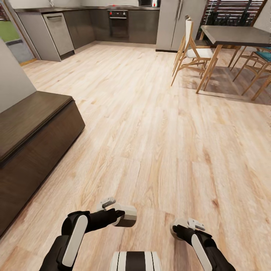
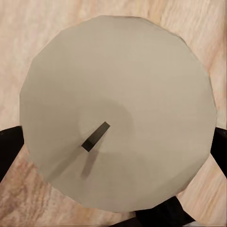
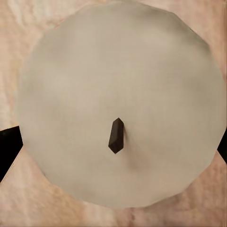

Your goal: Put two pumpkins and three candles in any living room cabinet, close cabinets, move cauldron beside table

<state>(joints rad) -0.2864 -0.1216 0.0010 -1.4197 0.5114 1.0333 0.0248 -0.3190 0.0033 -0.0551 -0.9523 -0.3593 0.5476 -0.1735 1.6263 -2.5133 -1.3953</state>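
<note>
In the head view the left gripper [image 1: 122, 215] is held low over the wooden floor [image 1: 150, 124] and grasps a candle [image 1: 127, 215] lying sideways between its fingers; the left wrist view shows the same candle [image 2: 118, 113] end-on, a pale round face with a dark wick, and dark finger parts at its two sides. The right gripper [image 1: 177, 229] is also low, near the robot's trunk; the right wrist view shows a second candle [image 3: 120, 101] with dark finger tips at both edges, so this claw too is clenched on a candle. The cabinet [image 1: 34, 139] stands to the left, long and dark brown, its front shut. Far ahead are a dining table [image 1: 235, 35] with chairs [image 1: 192, 49] and a kitchen.
</note>
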